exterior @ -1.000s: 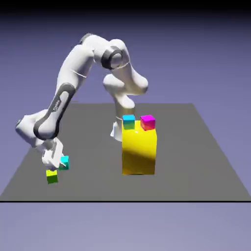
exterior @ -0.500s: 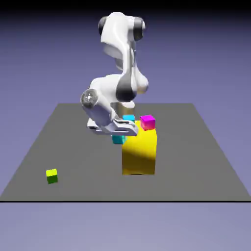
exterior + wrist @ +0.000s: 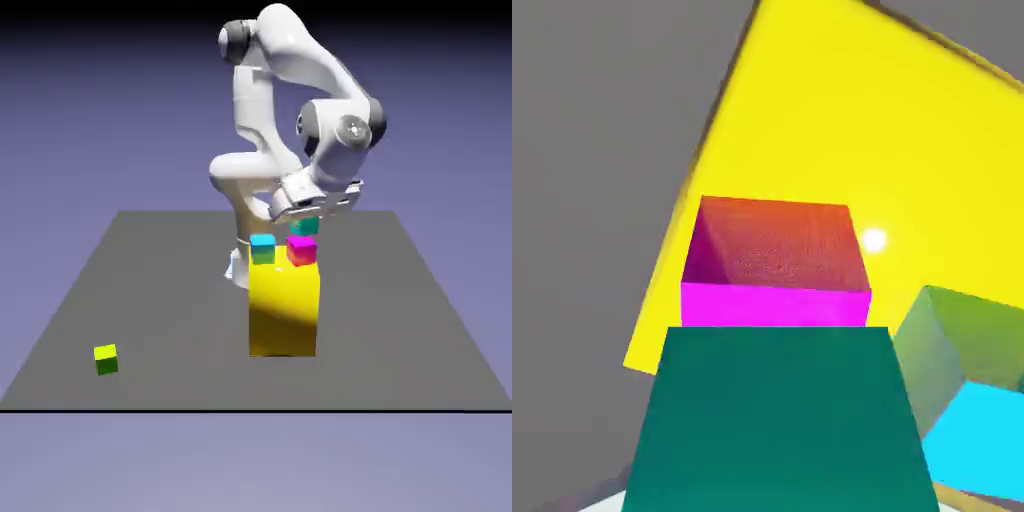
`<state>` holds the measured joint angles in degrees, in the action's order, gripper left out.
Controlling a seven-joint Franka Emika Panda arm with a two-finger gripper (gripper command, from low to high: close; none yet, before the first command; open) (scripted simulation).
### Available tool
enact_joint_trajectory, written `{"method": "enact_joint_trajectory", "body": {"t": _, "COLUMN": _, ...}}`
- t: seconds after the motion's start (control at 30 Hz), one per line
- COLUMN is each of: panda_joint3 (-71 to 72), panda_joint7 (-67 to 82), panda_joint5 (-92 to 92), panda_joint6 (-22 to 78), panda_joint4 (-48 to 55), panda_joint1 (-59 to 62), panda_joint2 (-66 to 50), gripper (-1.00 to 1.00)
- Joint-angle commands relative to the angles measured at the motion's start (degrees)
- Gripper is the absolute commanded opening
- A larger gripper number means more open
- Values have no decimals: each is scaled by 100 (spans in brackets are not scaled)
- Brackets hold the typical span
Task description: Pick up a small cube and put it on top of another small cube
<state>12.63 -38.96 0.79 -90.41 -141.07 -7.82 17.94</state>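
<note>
Since the earlier frame I've swung the teal cube (image 3: 305,226) from the yellow block's left side to above the magenta cube (image 3: 301,251), my fingers closed on it, one face roughly parallel to the magenta cube's, no long axis.

Exterior view: the arm (image 3: 315,55) has a smooth, glossy white shell with rounded, tubular sections. A dark grey cap (image 3: 236,42) closes the joint at 12 o'clock. At 1 o'clock, a grey disc (image 3: 354,130) carries small pale marks; a near-black band (image 3: 376,122) adjoins it. The hand (image 3: 315,195) is white with narrow dark slots. The base (image 3: 240,268) is white.
</note>
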Motion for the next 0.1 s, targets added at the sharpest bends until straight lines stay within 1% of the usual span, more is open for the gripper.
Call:
{"method": "enact_joint_trajectory", "body": {"t": 0.0, "panda_joint3": 0, "panda_joint7": 0, "panda_joint5": -12, "panda_joint6": -1, "panda_joint4": 0, "panda_joint1": 0, "panda_joint2": 0, "gripper": 100}}
{"method": "enact_joint_trajectory", "body": {"t": 0.03, "panda_joint3": 0, "panda_joint7": 0, "panda_joint5": -12, "panda_joint6": -1, "panda_joint4": 0, "panda_joint1": 0, "panda_joint2": 0, "gripper": 100}}
{"method": "enact_joint_trajectory", "body": {"t": 0.07, "panda_joint3": 0, "panda_joint7": -3, "panda_joint5": -19, "panda_joint6": 176, "panda_joint4": 207, "panda_joint1": 4, "panda_joint2": -30, "gripper": 100}}
